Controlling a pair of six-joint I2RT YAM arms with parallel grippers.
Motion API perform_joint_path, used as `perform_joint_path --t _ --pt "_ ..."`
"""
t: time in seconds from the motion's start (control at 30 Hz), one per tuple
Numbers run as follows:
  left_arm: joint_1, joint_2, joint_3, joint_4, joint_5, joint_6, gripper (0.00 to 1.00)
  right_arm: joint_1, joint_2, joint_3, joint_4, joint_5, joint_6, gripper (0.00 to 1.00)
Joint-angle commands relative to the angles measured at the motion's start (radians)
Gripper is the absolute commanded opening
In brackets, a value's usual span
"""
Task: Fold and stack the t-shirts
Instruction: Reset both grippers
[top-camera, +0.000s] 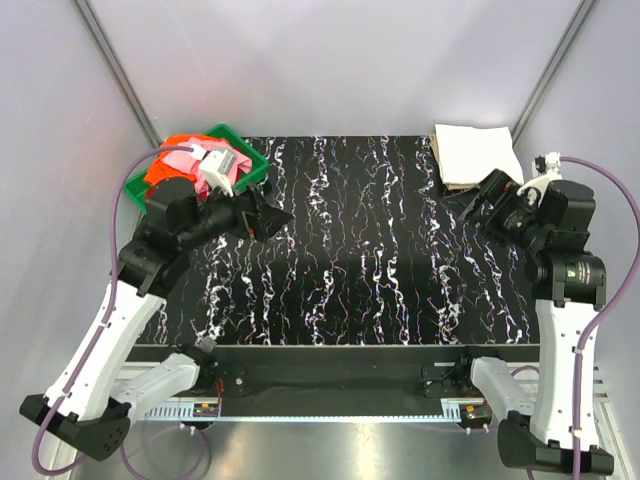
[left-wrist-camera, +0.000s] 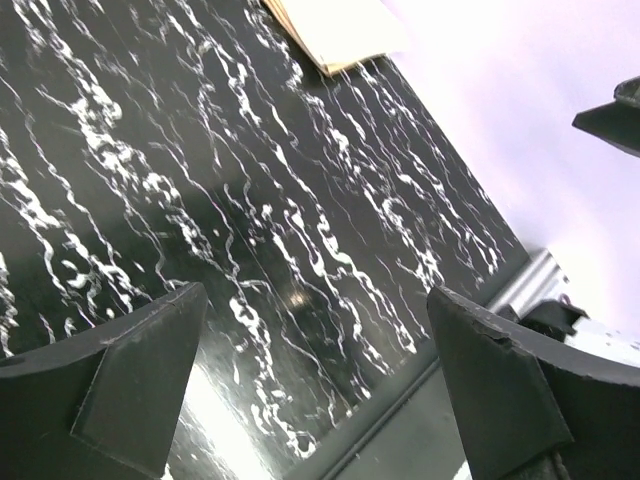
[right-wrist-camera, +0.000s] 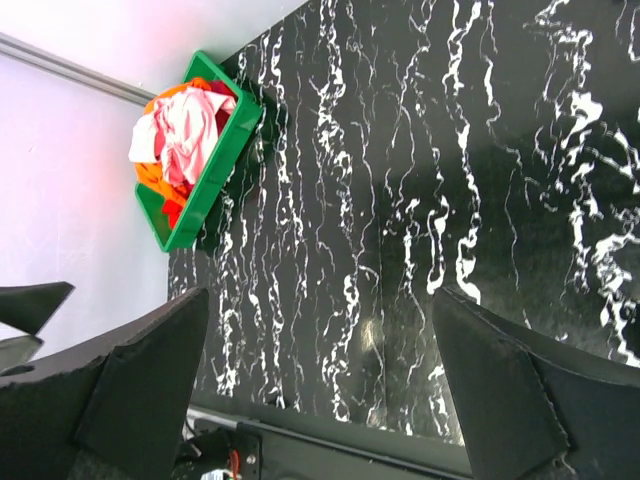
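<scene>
Pale walls enclose a black marbled table. At its far left corner, a green crate holds crumpled t-shirts, pink, orange and red. The left gripper and right gripper both gape empty. At the far right corner lie the folded t-shirts, white over tan, their near edge hidden.

There are five tees in all: two folded, one white tee over one tan tee, and seemingly three crumpled, one pink tee, one orange tee and one red tee, inside one green crate.
</scene>
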Motion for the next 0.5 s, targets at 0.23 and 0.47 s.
perform_joint_path --t 0.23,0.47 --pt "0.002 -0.131 -0.085 0.034 0.042 -0.058 0.99 0.002 -0.048 -0.025 -0.008 -0.004 0.013 1.00" --pt "0.004 -0.176 -0.075 0.035 0.007 -0.051 0.99 0.002 -0.054 -0.035 0.003 -0.019 -0.007 1.00"
